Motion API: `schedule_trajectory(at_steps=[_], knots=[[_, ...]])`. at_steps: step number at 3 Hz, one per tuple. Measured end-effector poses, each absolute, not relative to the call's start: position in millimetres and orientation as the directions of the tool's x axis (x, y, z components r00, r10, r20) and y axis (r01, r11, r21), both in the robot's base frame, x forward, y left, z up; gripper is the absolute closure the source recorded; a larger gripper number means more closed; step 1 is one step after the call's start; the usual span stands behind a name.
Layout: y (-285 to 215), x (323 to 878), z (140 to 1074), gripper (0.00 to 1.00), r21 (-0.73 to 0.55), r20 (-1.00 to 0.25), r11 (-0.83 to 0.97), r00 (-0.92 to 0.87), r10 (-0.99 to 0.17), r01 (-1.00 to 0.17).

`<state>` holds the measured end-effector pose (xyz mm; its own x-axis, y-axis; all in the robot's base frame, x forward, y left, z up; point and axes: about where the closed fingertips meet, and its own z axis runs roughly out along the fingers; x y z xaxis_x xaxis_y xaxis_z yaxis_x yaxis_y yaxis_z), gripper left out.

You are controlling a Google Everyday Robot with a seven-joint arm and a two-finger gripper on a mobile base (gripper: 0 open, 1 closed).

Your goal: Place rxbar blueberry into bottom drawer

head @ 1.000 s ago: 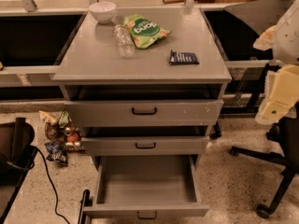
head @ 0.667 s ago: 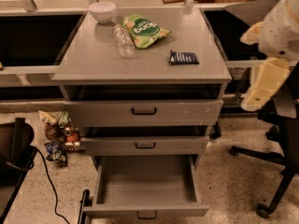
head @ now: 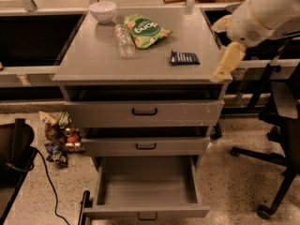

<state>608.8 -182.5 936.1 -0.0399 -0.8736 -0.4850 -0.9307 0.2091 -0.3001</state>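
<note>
**Arm and end effector.** The white arm enters from the upper right. The end effector hangs, tilted downward, at the front right corner of the cabinet surface. Whether it is wide or narrow cannot be told from this view. It is not touching any item.

**Task item.** The rxbar blueberry lies flat on the surface, just to the left of the end effector and apart from it. Its dark wrapper faces up.

**Target.** The bottom drawer is well below the end effector and to its left. It is pulled fully out with its grey floor exposed, and a small dark handle shows on its front edge.

**Other items, all left of the end effector.**
- The green snack bag is beyond the bar and further back on the surface.
- The clear plastic bottle lies on its side, touching the bag's left edge.
- The white bowl stands at the rear left.
- The top drawer and middle drawer are below, and each shows a dark gap above its front.
- A pile of snack packets lies on the floor, far to the lower left.

**Right of the end effector.** A dark office chair stands below it.
</note>
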Motion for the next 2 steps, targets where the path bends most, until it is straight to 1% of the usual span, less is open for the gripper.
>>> schedule_trajectory(at_steps=[1, 2], knots=[[-166.2, 666.5, 908.5, 0.00, -0.244, -0.620, 0.247, -0.045, -0.783, -0.938], [-166.1, 666.3, 908.6, 0.00, -0.244, -0.619, 0.247, -0.045, -0.784, -0.938]])
